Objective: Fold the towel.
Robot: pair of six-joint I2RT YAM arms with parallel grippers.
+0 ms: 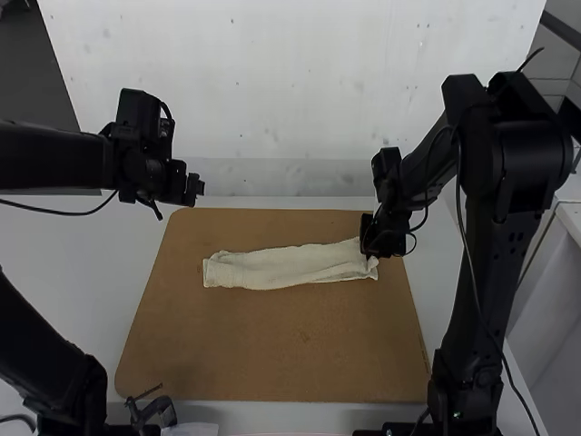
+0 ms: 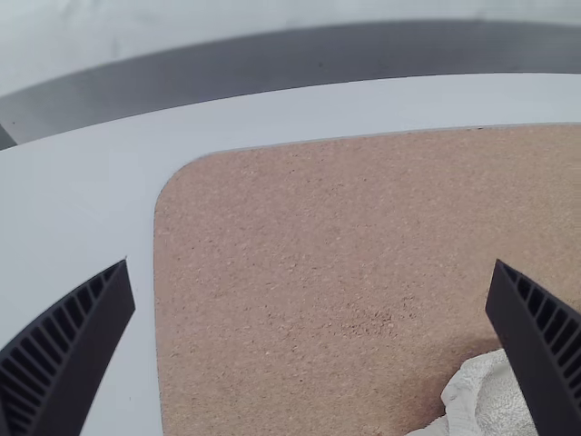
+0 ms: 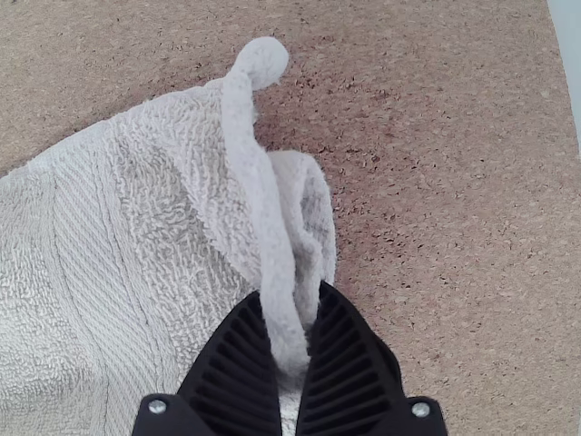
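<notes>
The white towel (image 1: 290, 266) lies as a long narrow strip across the brown board in the high view, its layers bunched at the right end. My right gripper (image 1: 381, 247) is at that right end, and in the right wrist view my right gripper (image 3: 292, 350) is shut on the hemmed edge of the towel (image 3: 136, 227). My left gripper (image 1: 195, 186) hangs beyond the board's far left corner. Seen from its own wrist, my left gripper (image 2: 309, 291) stands wide open with nothing between its fingers; a corner of the towel (image 2: 495, 400) shows beside one finger.
The brown board (image 1: 272, 354) lies on the white table (image 1: 145, 272), with bare board on both long sides of the towel. A pale wall (image 1: 290, 91) rises behind the table's far edge. Small dark parts (image 1: 150, 409) stand by the board's near left corner.
</notes>
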